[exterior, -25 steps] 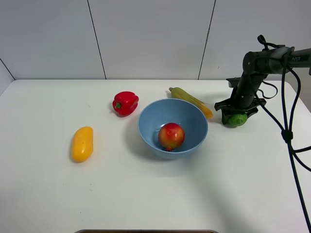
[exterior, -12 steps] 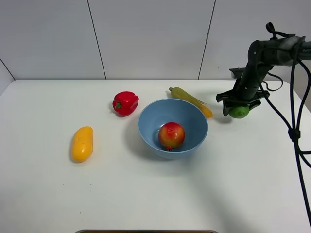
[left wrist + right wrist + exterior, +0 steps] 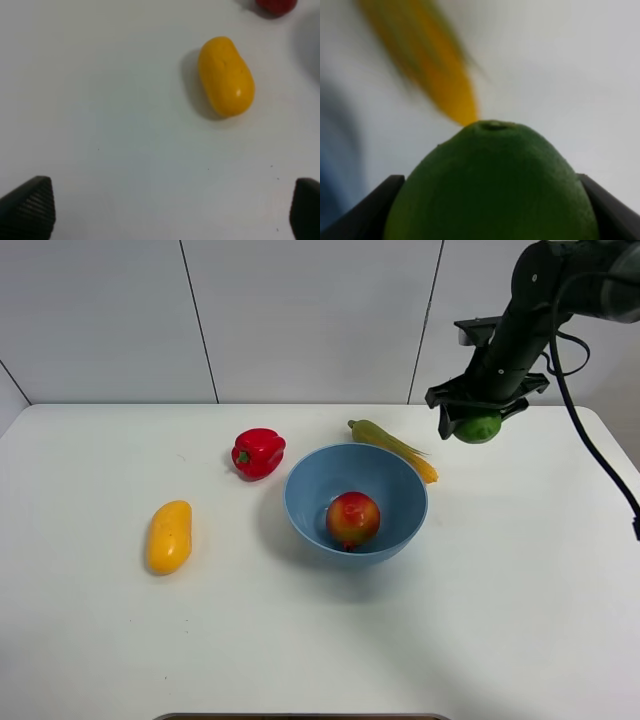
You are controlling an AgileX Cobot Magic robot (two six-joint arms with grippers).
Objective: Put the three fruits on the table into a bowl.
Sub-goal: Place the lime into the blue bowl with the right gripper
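Note:
My right gripper (image 3: 478, 418) is shut on the green lime (image 3: 477, 428) and holds it in the air, to the right of and behind the light-blue bowl (image 3: 300, 502). The lime fills the right wrist view (image 3: 492, 185) between the two fingers. The red-orange pomegranate (image 3: 352, 520) lies inside the bowl. The yellow-orange mango (image 3: 169, 536) lies on the white table (image 3: 300, 640) at the left and also shows in the left wrist view (image 3: 226, 76). My left gripper (image 3: 172, 207) is open above the table near the mango; it is out of the high view.
A red bell pepper (image 3: 258, 452) lies behind and left of the bowl. A yellow-green corn cob (image 3: 393, 447) lies behind and right of the bowl, below my right gripper, and shows blurred in the right wrist view (image 3: 427, 65).
My right gripper has lifted the lime off the table, rising and shifting slightly left toward the corn cob. The other things have not moved.

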